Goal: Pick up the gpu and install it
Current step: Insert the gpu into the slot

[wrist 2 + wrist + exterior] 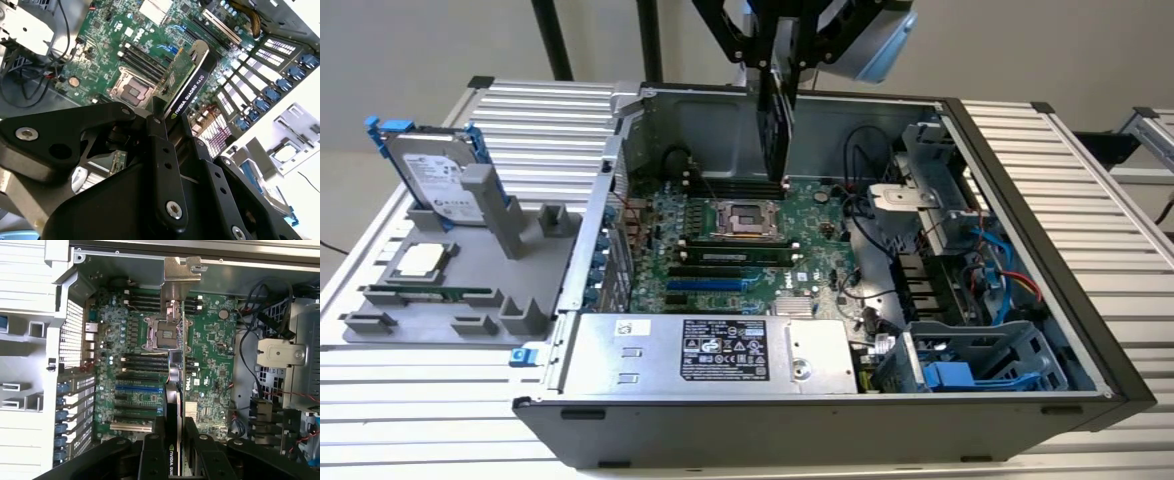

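My gripper (781, 55) hangs over the open computer case (1067, 300) and is shut on the gpu (778, 120). The card hangs edge-on, its lower end above the far part of the green motherboard (834, 250), clear of the board. In the second wrist view the gpu (192, 75) shows its green board, black shroud and silver end bracket, pinched between the black fingers (161, 145). In the first wrist view the gpu (173, 405) runs out from my gripper (175, 442) over the processor socket (162, 334), beside the expansion slots (137, 390).
On the exterior view's left, a grey holder (520, 235) carries a silver hard drive with blue rails (438, 175), a processor chip (422, 262) and a memory stick (427, 295). The power supply (707, 355) fills the case's near side. Cables (987, 265) and a drive cage (974, 360) crowd its right.
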Tool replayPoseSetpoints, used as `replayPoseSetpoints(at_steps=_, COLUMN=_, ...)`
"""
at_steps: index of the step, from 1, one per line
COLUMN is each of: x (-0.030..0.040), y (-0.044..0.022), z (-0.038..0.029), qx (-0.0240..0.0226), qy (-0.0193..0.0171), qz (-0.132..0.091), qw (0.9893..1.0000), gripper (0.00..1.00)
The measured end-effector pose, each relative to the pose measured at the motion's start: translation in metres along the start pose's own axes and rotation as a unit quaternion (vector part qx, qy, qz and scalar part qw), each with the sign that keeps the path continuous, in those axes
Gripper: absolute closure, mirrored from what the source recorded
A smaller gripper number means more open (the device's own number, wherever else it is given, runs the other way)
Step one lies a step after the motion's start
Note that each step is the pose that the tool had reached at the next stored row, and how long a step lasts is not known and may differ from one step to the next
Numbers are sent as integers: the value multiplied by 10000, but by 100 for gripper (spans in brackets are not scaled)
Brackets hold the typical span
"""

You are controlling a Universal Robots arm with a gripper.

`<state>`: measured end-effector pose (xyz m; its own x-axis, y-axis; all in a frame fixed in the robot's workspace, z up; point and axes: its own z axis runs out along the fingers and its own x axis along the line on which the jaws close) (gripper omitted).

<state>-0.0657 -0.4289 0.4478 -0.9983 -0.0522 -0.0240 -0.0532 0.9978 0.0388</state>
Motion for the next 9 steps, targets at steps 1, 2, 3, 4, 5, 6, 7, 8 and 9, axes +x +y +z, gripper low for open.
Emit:
replayPoseSetpoints(at_steps=1, x=0, y=0, z=0, qx=-1, qy=1, qz=-26, qw=10000, gripper=100)
replayPoseSetpoints(at_steps=2, x=0, y=0, z=0, qx=-1, qy=2, qz=-51, qw=10000, gripper=100)
replayPoseSetpoints(at_steps=3, x=0, y=0, z=0, qx=-2, qy=3, qz=-76, qw=10000, gripper=100)
replayPoseSetpoints(at_steps=4, x=0, y=0, z=0, qx=-3, qy=4, qz=-101, qw=9999, gripper=100)
replayPoseSetpoints(at_steps=5, x=0, y=0, z=0, qx=-3, qy=5, qz=-126, qw=9999, gripper=100)
replayPoseSetpoints(at_steps=6, x=0, y=0, z=0, qx=-4, qy=6, qz=-151, qw=9999, gripper=100)
replayPoseSetpoints(at_steps=7, x=0, y=0, z=0, qx=-4, qy=7, qz=-177, qw=9998, gripper=100)
replayPoseSetpoints(at_steps=8, x=0, y=0, z=0, qx=-5, qy=8, qz=-202, qw=9998, gripper=100)
replayPoseSetpoints(at_steps=9, x=0, y=0, z=0, qx=-6, qy=9, qz=-227, qw=9997, gripper=100)
